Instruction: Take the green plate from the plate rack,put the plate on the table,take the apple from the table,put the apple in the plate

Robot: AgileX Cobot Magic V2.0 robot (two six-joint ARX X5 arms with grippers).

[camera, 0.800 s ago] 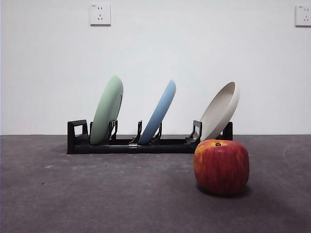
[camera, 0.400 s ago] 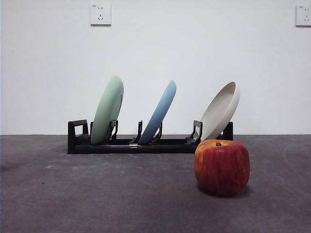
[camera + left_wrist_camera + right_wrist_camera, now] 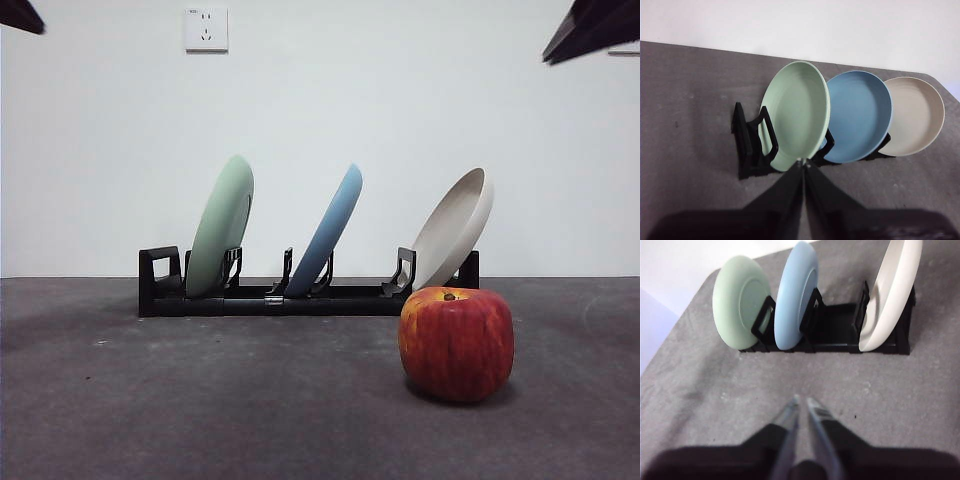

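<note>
Both arms' dark tips newly in front view's top corners; objects unmoved. Green plate [image 3: 797, 114] leans in end slot of plate rack [image 3: 300, 298]; apple [image 3: 456, 343] in front of rack's other end. Left gripper [image 3: 803, 164] pinched together, near plate rim. Right gripper [image 3: 803, 403] almost closed, empty, well back from rack. Plate probably rigid, light, smooth: take exposed upper rim.

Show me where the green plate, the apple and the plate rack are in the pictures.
green plate [image 3: 220, 227], front view, middle of its back face.
apple [image 3: 456, 344], front view, middle of its red side.
plate rack [image 3: 260, 301], front view, on its flat base bar.
</note>
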